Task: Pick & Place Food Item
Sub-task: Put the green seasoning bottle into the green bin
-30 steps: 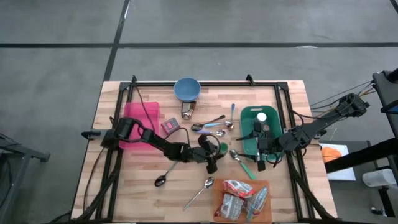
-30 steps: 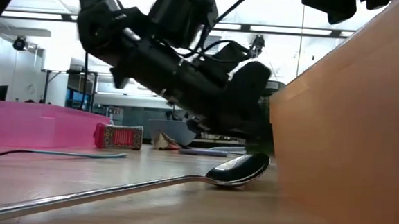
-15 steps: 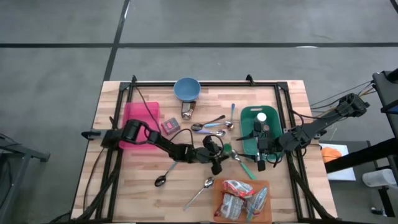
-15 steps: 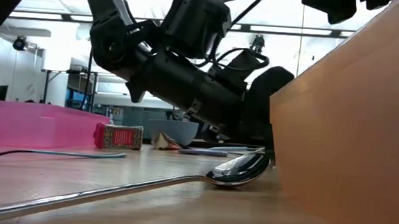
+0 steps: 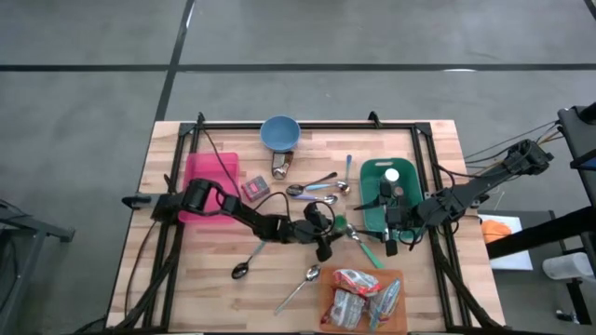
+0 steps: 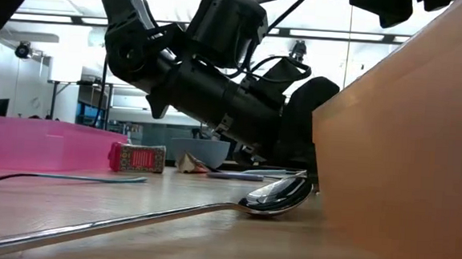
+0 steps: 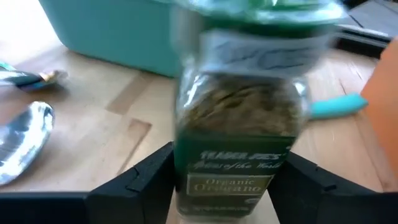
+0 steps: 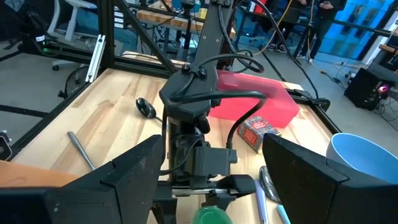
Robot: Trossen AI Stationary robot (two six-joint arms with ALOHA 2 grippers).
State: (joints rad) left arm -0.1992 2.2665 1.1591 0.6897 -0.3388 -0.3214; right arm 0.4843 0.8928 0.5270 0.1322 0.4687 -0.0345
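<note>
task item: a glass jar of dried oregano with a green lid and green label (image 7: 239, 124) is seen standing upright on the light wooden slatted table (image 5: 186, 279), just beside the near corner of the green plastic bin (image 5: 402, 177).
left gripper (image 5: 328, 233): it is placed at the jar, on the side away from the green bin; its two dark fingers (image 7: 146, 174) are seen flanking the jar's lower half in the left wrist view, set close to the glass. whether the glass is still pinched or only bracketed cannot be told.
right gripper (image 5: 387, 234): it is parked at the near edge of the green bin with fingers spread and nothing between them; the jar's green lid is seen just ahead of it in the right wrist view.
done so far: the jar has been carried here and set down on the table, and the left fingers are now opening.
left to do: fully letting go of the jar and backing the left gripper away are judged still outstanding; the green bin, closest to the jar, is the likely target, though that cannot be confirmed.
other things: a pink plastic tray (image 5: 209, 172) lies well apart from the green bin, a blue bowl (image 5: 279, 132) lies beyond its far side, and metal spoons (image 5: 317, 186) are scattered between.
</note>
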